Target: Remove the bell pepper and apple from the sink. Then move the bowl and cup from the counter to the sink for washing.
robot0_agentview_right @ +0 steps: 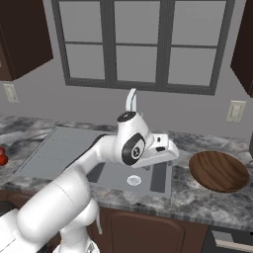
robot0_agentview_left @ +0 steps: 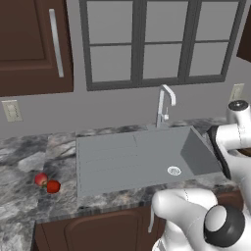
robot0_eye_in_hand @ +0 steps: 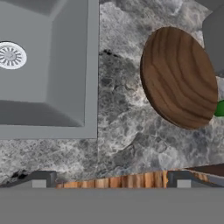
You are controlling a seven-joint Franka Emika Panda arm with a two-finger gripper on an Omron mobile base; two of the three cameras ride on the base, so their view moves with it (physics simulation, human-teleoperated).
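Note:
The grey sink (robot0_agentview_left: 127,157) holds no fruit. The apple (robot0_agentview_left: 40,179) and the bright red bell pepper (robot0_agentview_left: 53,187) lie side by side on the counter (robot0_agentview_left: 29,162) to the sink's left. The wooden bowl (robot0_agentview_right: 219,171) sits on the counter right of the sink, and also shows as the bowl (robot0_eye_in_hand: 179,78) in the hand view. A green sliver of the cup (robot0_eye_in_hand: 220,108) peeks out past the bowl's rim. My gripper (robot0_eye_in_hand: 111,181) is open and empty, hovering over the counter strip between the sink's right rim (robot0_eye_in_hand: 92,65) and the bowl.
A chrome faucet (robot0_agentview_left: 164,105) rises behind the basin, with the white drain (robot0_agentview_left: 174,170) near its right end. A window and dark wall cabinets stand above. My arm (robot0_agentview_right: 118,148) reaches across the sink's front right. Wall outlets flank the window.

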